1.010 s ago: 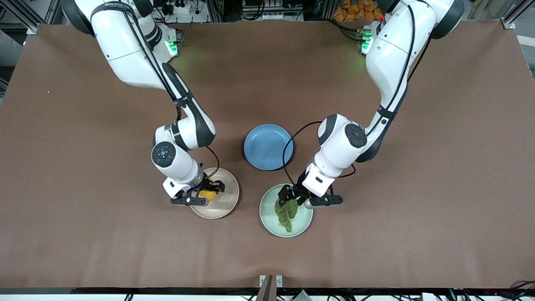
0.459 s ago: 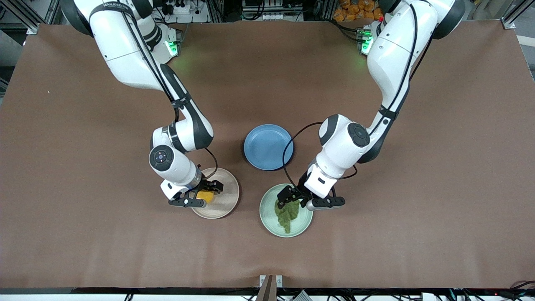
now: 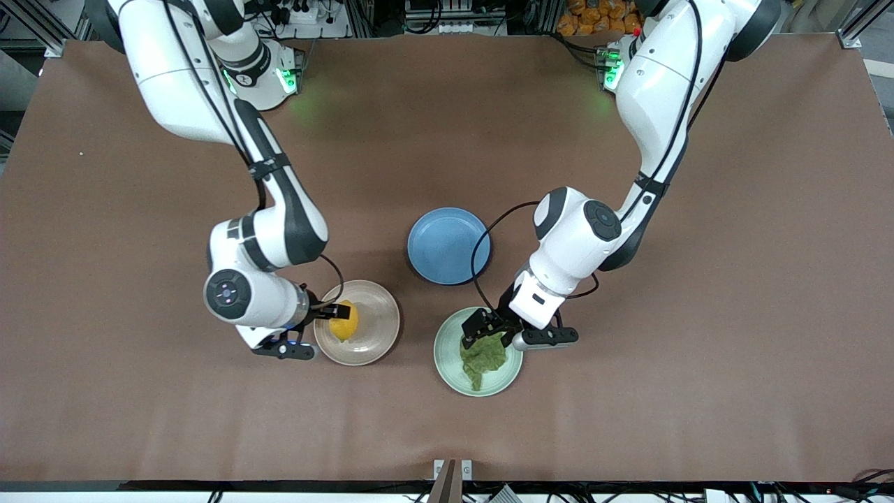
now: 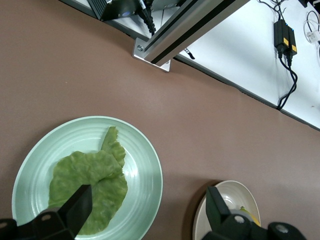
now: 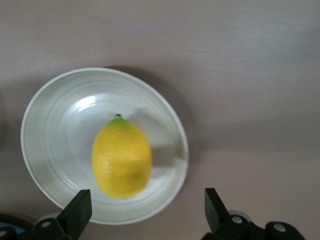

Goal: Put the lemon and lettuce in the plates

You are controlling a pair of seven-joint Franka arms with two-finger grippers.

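Observation:
The yellow lemon lies in the beige-pink plate; the right wrist view shows the lemon on this plate. My right gripper is open and empty by the plate's rim toward the right arm's end, clear of the lemon, with its jaws wide apart. The green lettuce lies in the mint plate. My left gripper is open and empty well above the leaf's end nearest the arms. The left wrist view shows the lettuce, the mint plate and the open left gripper.
A blue plate sits empty between the two arms, farther from the front camera than both other plates. The beige-pink plate also shows in the left wrist view. Bare brown table lies all around.
My right gripper has left the lemon in the beige-pink plate and drawn back toward the right arm's end. The lettuce has settled more bunched in the mint plate. The left gripper barely moved.

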